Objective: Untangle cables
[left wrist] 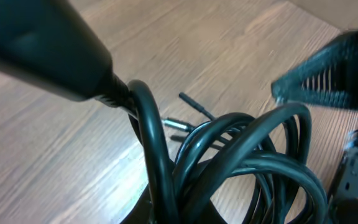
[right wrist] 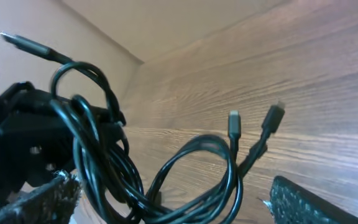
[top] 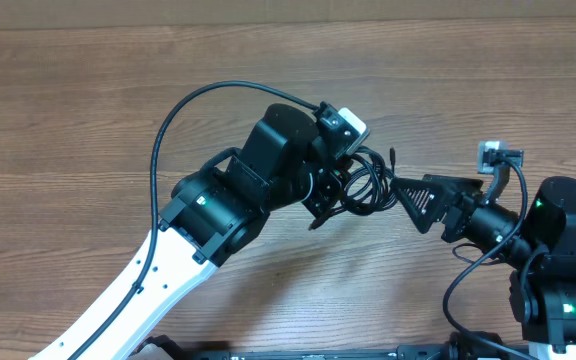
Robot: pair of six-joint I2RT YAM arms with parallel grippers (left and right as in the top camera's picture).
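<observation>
The cables (top: 365, 185) are thin black cords wound in loops, held up above the table between my two grippers. My left gripper (top: 330, 197) is shut on the bundle, and in the left wrist view the loops (left wrist: 241, 155) rise straight out of its jaws (left wrist: 179, 214). My right gripper (top: 406, 200) stands open just to the right of the bundle. In the right wrist view a loop of the cables (right wrist: 197, 180) lies between its fingertips (right wrist: 316, 202) without being pinched. Two plug ends (right wrist: 234, 121) stick out past that loop, over the wood.
The wooden table (top: 88, 100) stretches to the left and to the far side. A thicker black cable (top: 183, 110) arcs over the left arm (top: 218, 205). The right arm's base (top: 563, 270) stands at the lower right.
</observation>
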